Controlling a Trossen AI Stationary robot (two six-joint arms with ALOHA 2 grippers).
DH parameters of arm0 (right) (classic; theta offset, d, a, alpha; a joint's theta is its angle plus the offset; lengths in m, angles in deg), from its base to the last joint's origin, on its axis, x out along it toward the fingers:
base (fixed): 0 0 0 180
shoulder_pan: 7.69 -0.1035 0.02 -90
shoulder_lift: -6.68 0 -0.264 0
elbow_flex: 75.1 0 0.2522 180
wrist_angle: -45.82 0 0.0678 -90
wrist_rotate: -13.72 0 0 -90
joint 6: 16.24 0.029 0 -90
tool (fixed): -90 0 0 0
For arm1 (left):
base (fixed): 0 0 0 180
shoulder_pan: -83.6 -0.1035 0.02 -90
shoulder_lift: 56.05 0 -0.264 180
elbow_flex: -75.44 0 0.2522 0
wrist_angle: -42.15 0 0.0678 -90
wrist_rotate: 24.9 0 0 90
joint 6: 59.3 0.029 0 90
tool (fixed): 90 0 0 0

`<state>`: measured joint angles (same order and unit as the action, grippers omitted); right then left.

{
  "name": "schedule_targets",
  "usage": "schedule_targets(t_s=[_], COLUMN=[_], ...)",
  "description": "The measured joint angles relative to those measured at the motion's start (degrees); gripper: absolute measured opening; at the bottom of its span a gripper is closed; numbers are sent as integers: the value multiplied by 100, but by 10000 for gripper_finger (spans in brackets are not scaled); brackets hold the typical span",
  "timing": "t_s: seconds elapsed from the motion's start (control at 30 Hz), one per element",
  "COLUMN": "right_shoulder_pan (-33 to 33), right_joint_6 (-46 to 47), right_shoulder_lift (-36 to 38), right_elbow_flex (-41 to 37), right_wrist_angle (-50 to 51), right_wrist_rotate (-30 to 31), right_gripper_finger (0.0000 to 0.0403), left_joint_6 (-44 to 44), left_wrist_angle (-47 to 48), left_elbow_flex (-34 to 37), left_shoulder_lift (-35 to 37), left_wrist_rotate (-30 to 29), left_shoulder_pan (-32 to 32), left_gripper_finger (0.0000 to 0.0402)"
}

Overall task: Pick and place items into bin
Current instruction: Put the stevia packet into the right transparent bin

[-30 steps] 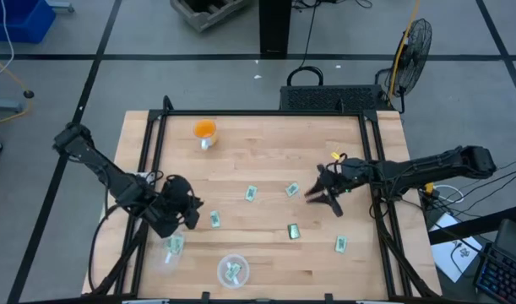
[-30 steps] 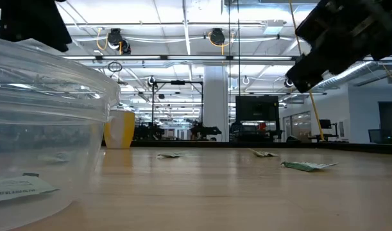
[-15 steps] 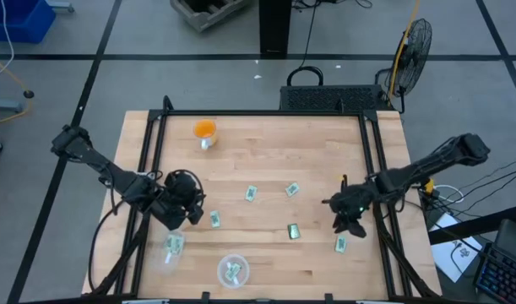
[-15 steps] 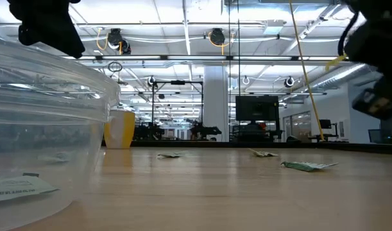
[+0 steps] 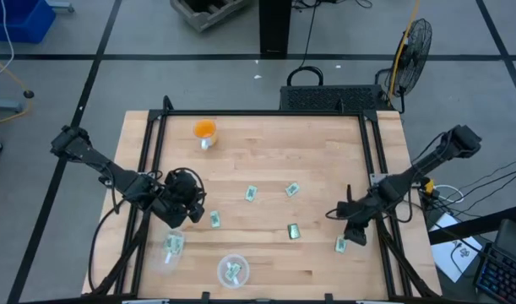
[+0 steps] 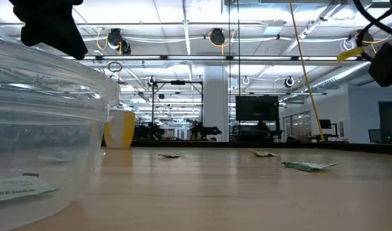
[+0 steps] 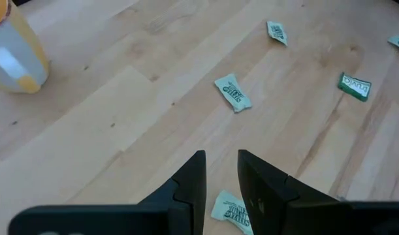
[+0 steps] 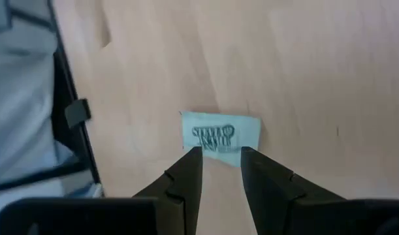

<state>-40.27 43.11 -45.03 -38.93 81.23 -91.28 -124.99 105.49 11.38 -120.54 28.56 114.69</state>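
Observation:
Several small pale green and white packets lie flat on the wooden table: [image 5: 215,219], [image 5: 252,193], [image 5: 291,189], a darker green one [image 5: 294,230] and one [image 5: 340,245] near the right rail. The clear round bin [image 5: 232,270] stands at the near edge with a packet inside. My right gripper [image 5: 352,233] hovers open just above the right-hand packet [image 8: 220,136], its fingertips over that packet's edge. My left gripper [image 5: 190,213] hangs open over the table's left part with nothing between its fingers; one packet [image 7: 228,210] lies below them, and another [image 7: 232,93] farther off.
An orange mug with a white handle [image 5: 204,131] stands at the far left. A clear plastic piece with a packet [image 5: 173,245] lies near the left rail. Black rails [image 5: 377,211] run along the table's sides. In the low view the bin's wall [image 6: 48,135] fills the left.
My right gripper has swung from the middle right of the table toward the near right corner. It has sunk and rolled as it went. It now stands over the packet by the right rail. No packet has moved.

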Motion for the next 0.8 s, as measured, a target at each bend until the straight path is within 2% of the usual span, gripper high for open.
schedule_targets(t_s=[0.27,0.43,0.63,0.8], right_shoulder_pan=[-235,-243,-243,-238], right_joint_6=[2012,3219,3567,3791], right_shoulder_lift=[-2,-2,0,13], right_elbow_flex=[-215,-705,-1226,-1417], right_wrist_angle=[101,-657,-2025,-2107], right_wrist_rotate=[9,-21,-16,-10], right_gripper_finger=[98,98,98,98], left_joint_6=[-5,-17,91,96], left_wrist_angle=[0,0,-7,-15], left_elbow_flex=[0,0,0,0], left_shoulder_lift=[0,0,0,0], left_wrist_rotate=[-1,0,-2,-4], left_shoulder_pan=[0,0,0,0], left_gripper_finger=[93,93,93,93])
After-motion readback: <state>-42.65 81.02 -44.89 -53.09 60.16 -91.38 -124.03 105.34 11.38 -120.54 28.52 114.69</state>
